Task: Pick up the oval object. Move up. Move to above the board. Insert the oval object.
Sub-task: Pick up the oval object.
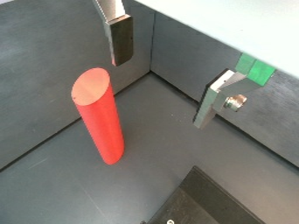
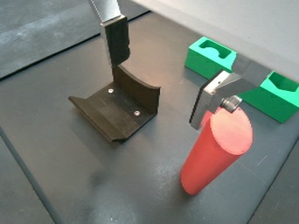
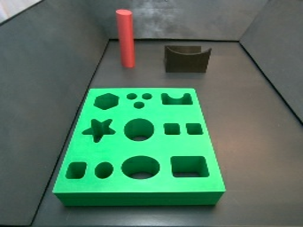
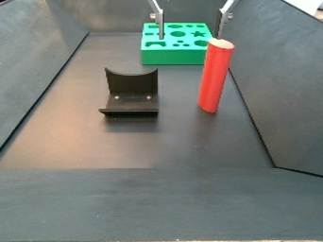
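Gripper (image 2: pixel 158 83): two flat silver fingers (image 2: pixel 112 39) with dark pads, spread wide and empty, hanging above the dark grey floor (image 4: pixel 139 142); only the fingertips show at the top edge of a side view, upper centre of frame. Between and below the fingers in a wrist view: a short dark brown notched block (image 2: pixel 119 107), not held. Oval object (image 4: pixel 216 76): tall red peg with flat top, upright on the floor at right centre of that side view, apart from both fingers and untouched; in both wrist views it stands off to one side of the jaw gap. Board (image 3: pixel 142 146): green slab with cut-outs, filling the lower centre of a side view, well apart from the peg. Step in hand, as judged: the pick. Advised: shift sideways until the peg sits centred between the pads, descend around its upper part, pads on the broad faces, close squarely to avoid tipping it.
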Robot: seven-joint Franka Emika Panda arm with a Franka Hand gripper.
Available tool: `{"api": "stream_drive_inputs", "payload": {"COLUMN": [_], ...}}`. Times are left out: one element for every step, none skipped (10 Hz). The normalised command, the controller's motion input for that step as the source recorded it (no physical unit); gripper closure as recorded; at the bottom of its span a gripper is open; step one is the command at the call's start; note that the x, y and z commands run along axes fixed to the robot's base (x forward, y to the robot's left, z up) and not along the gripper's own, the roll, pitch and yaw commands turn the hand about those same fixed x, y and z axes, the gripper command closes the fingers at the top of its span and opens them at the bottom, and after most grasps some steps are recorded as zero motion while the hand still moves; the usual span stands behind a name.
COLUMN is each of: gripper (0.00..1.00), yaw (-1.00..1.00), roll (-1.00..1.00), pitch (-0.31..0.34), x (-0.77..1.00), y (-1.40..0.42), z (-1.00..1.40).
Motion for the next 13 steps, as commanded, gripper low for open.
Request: {"api": "stream_drive_inputs", "payload": {"gripper": [0.0,0.0,0.0,0.0,0.0,0.0,0.0,0.0,0.0,0.0,0.0,0.0,0.0], "yaw": [-0.41,-0.83,-0.9,-0.94,-0.94,-0.95,-0.98,-1.0,-1.0,-1.0,-1.0,-1.0,-1.0], "roll": [0.0,0.0,0.0,0.0,0.0,0.0,-0.01,-0.05,-0.05,-0.05,-0.06,-0.06,-0.04], "pitch": [-0.063,-0.08,-0.041,-0.03,-0.027,-0.044,-0.054,-0.069,-0.074,-0.074,-0.079,-0.079,-0.083], "x": [-0.22,-0.25,-0.24,-0.21,-0.2,-0.13,-0.05,0.0,0.0,0.0,0.0,0.0,0.0], "y": [0.0,0.0,0.0,0.0,0.0,0.0,0.0,0.0,0.0,-0.01,-0.01,-0.01,0.0], "z": [-0.05,0.0,0.0,0.0,0.0,0.0,0.0,0.0,0.0,0.0,-0.02,-0.01,-0.05]}}
